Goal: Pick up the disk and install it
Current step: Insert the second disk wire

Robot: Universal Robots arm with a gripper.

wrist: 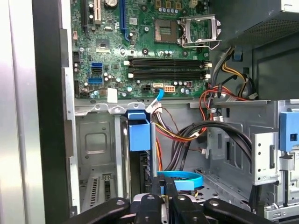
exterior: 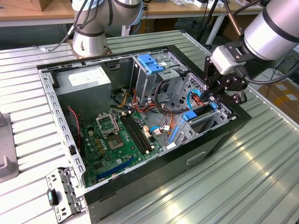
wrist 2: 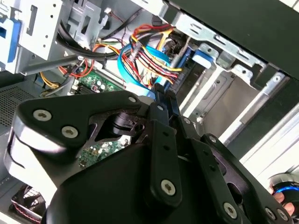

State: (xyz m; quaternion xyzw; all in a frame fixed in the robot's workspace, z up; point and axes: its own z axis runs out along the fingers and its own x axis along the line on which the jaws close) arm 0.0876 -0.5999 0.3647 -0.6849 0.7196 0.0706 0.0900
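The disk (exterior: 200, 114), a dark slab in a bright blue carrier, stands on edge and tilted in the drive bay at the front corner of the open computer case (exterior: 154, 177), on the exterior view's right. In the first wrist view its blue carrier (wrist: 139, 133) shows end-on in the bay slot. My gripper (exterior: 213, 99) is directly over the disk's raised end. The fingers are drawn together, tips against the carrier's end (wrist: 166, 193). The second wrist view shows the black fingertips (wrist 2: 163, 95) closed side by side above the cable bundle.
Red, yellow and black wires (wrist: 187, 135) and a flat blue cable (wrist: 182, 179) crowd the space beside the bay. The motherboard (exterior: 119, 140) lies in the case floor, a grey power supply (exterior: 88, 81) at the back, a blue-latched cage (exterior: 152, 63) nearby. A loose bracket (exterior: 60, 193) lies on the table.
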